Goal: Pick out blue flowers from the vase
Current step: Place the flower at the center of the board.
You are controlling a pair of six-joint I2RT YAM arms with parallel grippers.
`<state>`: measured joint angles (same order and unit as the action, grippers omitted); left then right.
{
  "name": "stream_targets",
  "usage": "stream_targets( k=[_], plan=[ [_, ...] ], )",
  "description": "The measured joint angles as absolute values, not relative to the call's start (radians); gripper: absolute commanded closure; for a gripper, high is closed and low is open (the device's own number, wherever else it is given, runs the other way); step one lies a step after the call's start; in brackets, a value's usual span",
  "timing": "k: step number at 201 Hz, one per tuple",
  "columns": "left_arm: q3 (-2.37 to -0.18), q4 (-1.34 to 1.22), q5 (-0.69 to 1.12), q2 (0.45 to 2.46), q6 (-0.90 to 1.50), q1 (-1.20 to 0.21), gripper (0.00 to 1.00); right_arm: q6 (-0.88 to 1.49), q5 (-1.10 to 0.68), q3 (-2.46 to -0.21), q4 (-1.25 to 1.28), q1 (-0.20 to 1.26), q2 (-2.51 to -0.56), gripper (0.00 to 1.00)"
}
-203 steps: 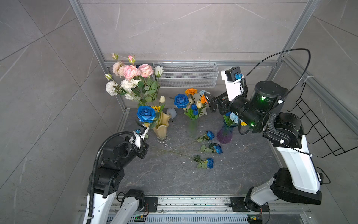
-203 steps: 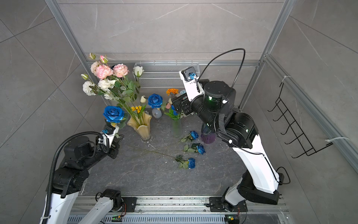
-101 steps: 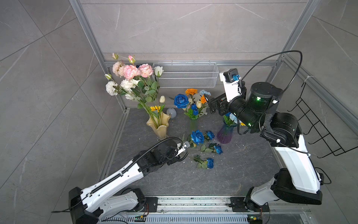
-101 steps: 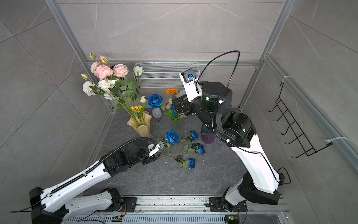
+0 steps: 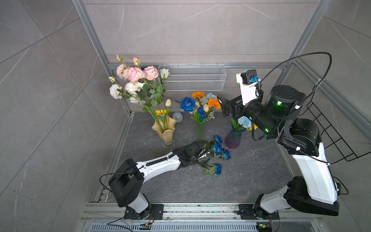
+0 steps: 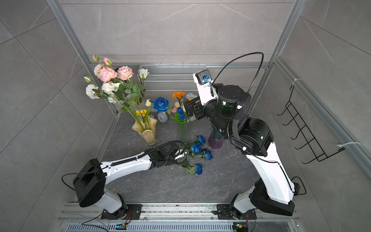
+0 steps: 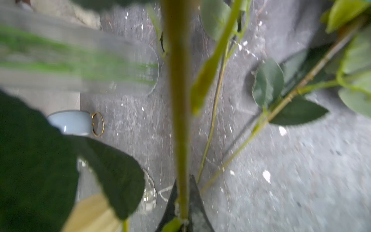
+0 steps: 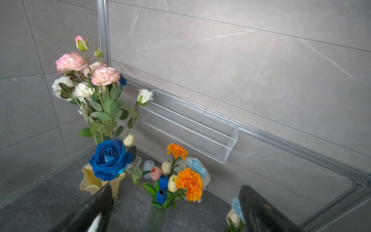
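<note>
My left gripper [image 5: 204,155] pinches the blue rose [image 5: 217,148] by its stem [image 7: 179,120]. Only my wrist view shows that clamp. In a top view the bloom lies among the picked blue flowers [image 6: 198,168]. My right gripper [image 8: 175,189] gapes wide.

Three vases are set in a row on the floor [image 5: 180,186] near the back wall: left vase [image 5: 165,132], middle vase [image 5: 199,131], right vase [image 5: 232,139]. A bud vase [image 5: 177,116] is placed between and behind the first two. A basket [image 5: 192,78] is hung on the wall above. Flowers [image 5: 218,169] are laid before the middle and right vases; the left gripper [image 5: 205,155] is set just left of them, on a stem [image 7: 178,100]. The right gripper [image 5: 222,106] is held above, between the middle and right vases.
</note>
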<state>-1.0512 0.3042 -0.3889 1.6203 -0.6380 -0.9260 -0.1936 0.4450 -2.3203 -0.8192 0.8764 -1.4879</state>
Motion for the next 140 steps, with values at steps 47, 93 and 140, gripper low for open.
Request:
stream_targets(
  k=[47, 93, 140],
  plan=[
    [-1.13, 0.263, -0.34, 1.773, -0.651, -0.926, 0.98, -0.194, 0.445, -2.32, -0.82, 0.87, -1.488, 0.0],
    [-1.233, 0.308, -0.255, 1.813, -0.596, -0.92, 0.63, -0.194, 0.441, -2.31, -0.819, 0.863, -1.483, 0.0],
    [-1.234, 0.342, -0.224, 1.831, -0.569, -0.92, 0.55, -0.194, 0.43, -2.303, -0.819, 0.863, -1.481, 0.0]
  ],
)
